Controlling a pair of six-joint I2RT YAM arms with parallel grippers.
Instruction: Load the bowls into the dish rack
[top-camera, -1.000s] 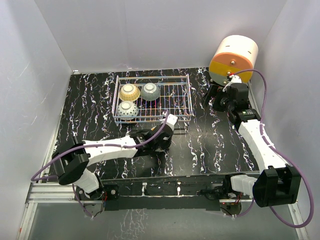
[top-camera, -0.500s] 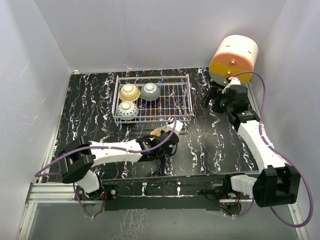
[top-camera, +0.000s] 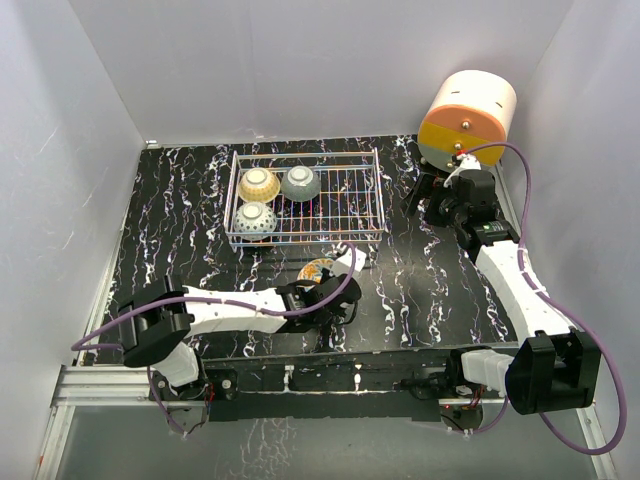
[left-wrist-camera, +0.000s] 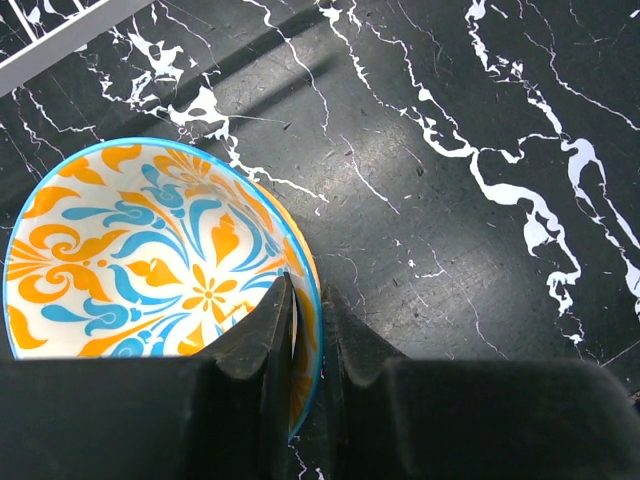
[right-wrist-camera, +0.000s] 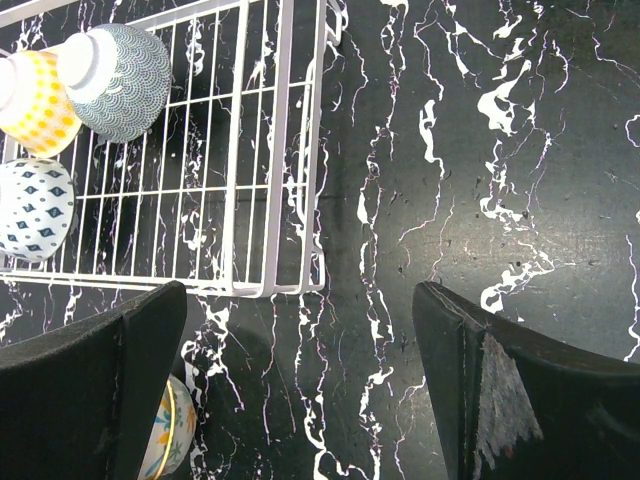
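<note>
The orange-and-blue floral bowl (top-camera: 316, 267) is in front of the dish rack (top-camera: 352, 196), outside it. My left gripper (top-camera: 324, 282) is shut on its right rim, one finger inside and one outside, as the left wrist view shows (left-wrist-camera: 308, 292) with the bowl (left-wrist-camera: 140, 250). I cannot tell whether the bowl touches the table. In the rack's left half sit the yellow-cream bowl (top-camera: 258, 184), the grey speckled bowl (top-camera: 300, 182) and the blue-dotted bowl (top-camera: 254, 219). My right gripper (top-camera: 428, 196) is open and empty to the right of the rack (right-wrist-camera: 255, 150).
A round cream-and-orange drum cabinet (top-camera: 466, 118) stands at the back right, just behind my right wrist. The rack's right half holds no bowls. White walls close in the black marble table (top-camera: 420, 280) on three sides.
My left arm has drawn back from the rack's front edge toward the near side, and the floral bowl has come into view in its jaws. The right arm has not moved.
</note>
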